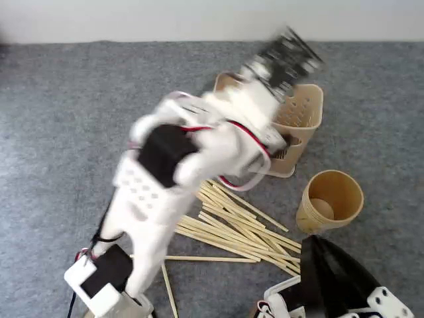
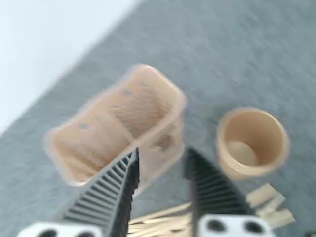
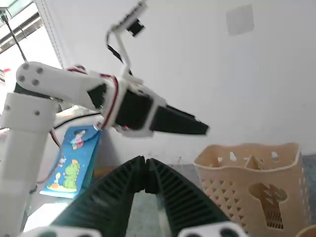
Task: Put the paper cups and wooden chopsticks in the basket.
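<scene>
The beige perforated basket (image 1: 301, 116) stands at the back of the grey mat. My left gripper (image 1: 286, 58) hovers over it, open and empty; in the left wrist view its fingers (image 2: 160, 168) frame the basket (image 2: 118, 126). A paper cup (image 1: 331, 199) stands upright in front of the basket, to its right. Several wooden chopsticks (image 1: 242, 228) lie in a loose pile on the mat beside the cup. My right gripper (image 1: 313, 246) is raised high at the front, near the cup, shut on nothing (image 3: 146, 168). The right wrist view shows the left gripper (image 3: 200, 128) above the basket (image 3: 252, 182).
The left arm's white body (image 1: 165, 192) stretches across the middle of the mat and hides part of the chopstick pile. One stray chopstick (image 1: 169, 291) lies near the front edge. A white wall runs behind the mat.
</scene>
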Action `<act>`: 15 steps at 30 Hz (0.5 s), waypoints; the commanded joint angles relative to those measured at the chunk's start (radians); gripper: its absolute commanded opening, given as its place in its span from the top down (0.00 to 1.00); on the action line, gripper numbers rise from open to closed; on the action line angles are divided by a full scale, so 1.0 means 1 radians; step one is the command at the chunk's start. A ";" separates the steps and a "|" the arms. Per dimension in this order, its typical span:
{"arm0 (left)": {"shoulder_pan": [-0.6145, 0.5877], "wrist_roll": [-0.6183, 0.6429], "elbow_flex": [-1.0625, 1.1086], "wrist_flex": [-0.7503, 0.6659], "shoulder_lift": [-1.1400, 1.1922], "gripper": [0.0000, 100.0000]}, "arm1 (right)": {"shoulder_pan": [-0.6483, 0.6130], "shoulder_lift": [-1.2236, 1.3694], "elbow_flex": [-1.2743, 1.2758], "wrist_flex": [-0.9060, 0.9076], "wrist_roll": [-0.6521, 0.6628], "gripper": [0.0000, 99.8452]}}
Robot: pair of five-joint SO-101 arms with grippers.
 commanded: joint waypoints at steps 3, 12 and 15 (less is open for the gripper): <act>-0.279 0.011 0.050 0.028 -0.137 0.99 | -0.007 0.007 -0.012 0.111 0.021 0.99; -0.508 -0.068 0.541 0.009 -0.517 0.99 | -0.001 0.007 0.221 0.133 0.031 0.99; -0.574 -0.086 0.705 -0.038 -0.660 0.99 | -0.001 0.007 0.272 0.131 0.101 0.99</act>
